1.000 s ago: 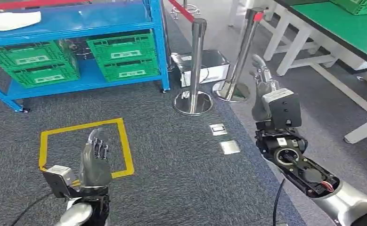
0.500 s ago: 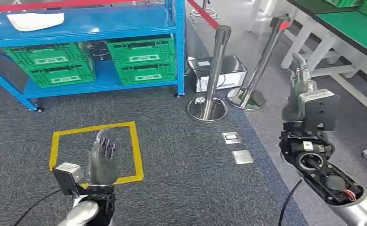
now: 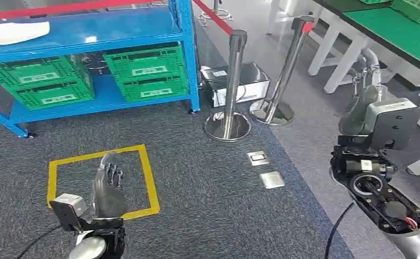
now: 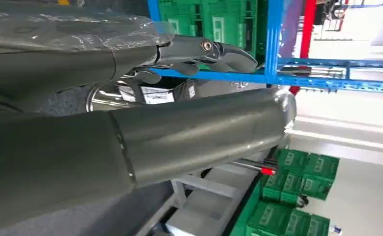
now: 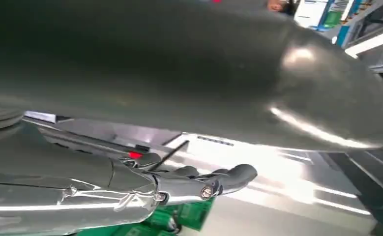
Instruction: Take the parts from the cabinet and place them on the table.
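A blue shelf cabinet [image 3: 185, 32] stands at the far left, with green crates [image 3: 145, 71] on its lower shelf. My left hand [image 3: 108, 186] hangs low over the grey carpet, fingers apart and extended, holding nothing. My right hand [image 3: 366, 97] is raised at the right, fingers straight, also holding nothing. The left wrist view shows my left hand's fingers [image 4: 214, 50] spread in front of the blue cabinet frame [image 4: 273, 44]. In the right wrist view my right hand [image 5: 199, 184] is stretched out bare. A green-topped table [image 3: 401, 32] runs along the far right.
Two chrome stanchion posts [image 3: 231, 81] with a red belt [image 3: 210, 13] stand between the cabinet and the table. A metal box [image 3: 234, 81] lies behind them. A yellow tape square [image 3: 102, 181] marks the carpet, and two floor plates [image 3: 266, 170] sit near its edge.
The camera has shifted, so the whole scene slid sideways and back. Both hands stay empty with fingers apart; the right hand appears further right in the picture.
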